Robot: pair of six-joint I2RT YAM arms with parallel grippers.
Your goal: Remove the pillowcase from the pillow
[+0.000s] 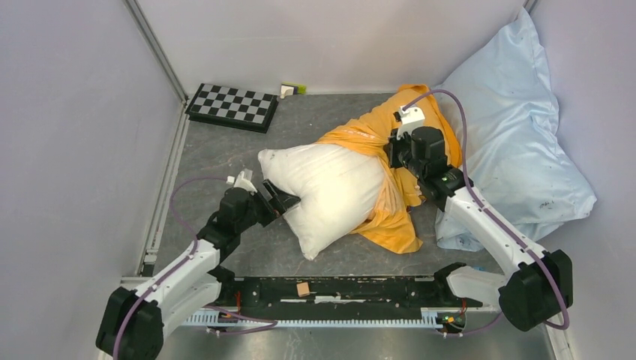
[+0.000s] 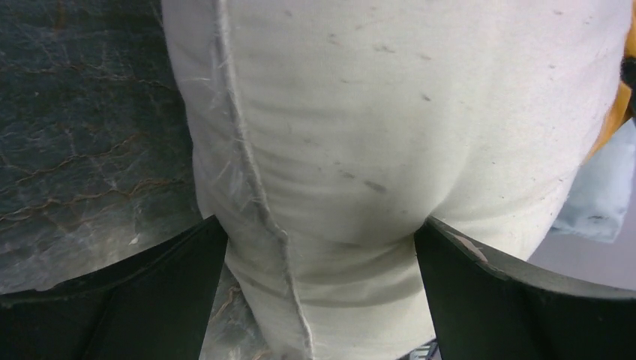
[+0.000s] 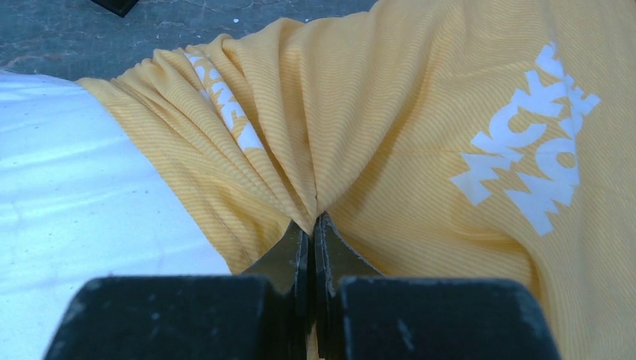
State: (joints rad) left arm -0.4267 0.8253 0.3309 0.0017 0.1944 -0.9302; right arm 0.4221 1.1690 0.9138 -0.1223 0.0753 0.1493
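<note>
Right gripper (image 3: pixel 313 225): jaws together, pinching a fold of the pillowcase (image 3: pixel 420 135) between the fingertips. Pleats of orange cloth fan out from the pinch, so the fabric appears taut at that point. The grip sits on the far right side of the bundle, close to the edge where the cover meets bare white cushion. This looks like a sound place from which to draw the cover off.

Left gripper (image 2: pixel 322 247): jaws spread wide, not clamped. The near left end of the pillow (image 1: pixel 330 187) sits between the fingers (image 2: pixel 150 292) and fills the gap, seam running down the middle. In my judgement this arm is placed to brace the cushion against a pull from the other side.

Position of the work: the pillow lies on the grey table (image 1: pixel 315 120), centre, roughly diagonal. Most of its left portion is bare. The pillowcase covers only the right end, bunched, with loose folds trailing near and right. They lie against the pale blue pillow (image 1: pixel 517 135), which is propped in the far right corner.

Assessment: removal is well advanced but not complete. A pull to the right should free the rest, provided the cushion does not slide along. The open left jaws offer limited hold.

A checkerboard (image 1: pixel 232 105) lies far left, well apart from the work.
</note>
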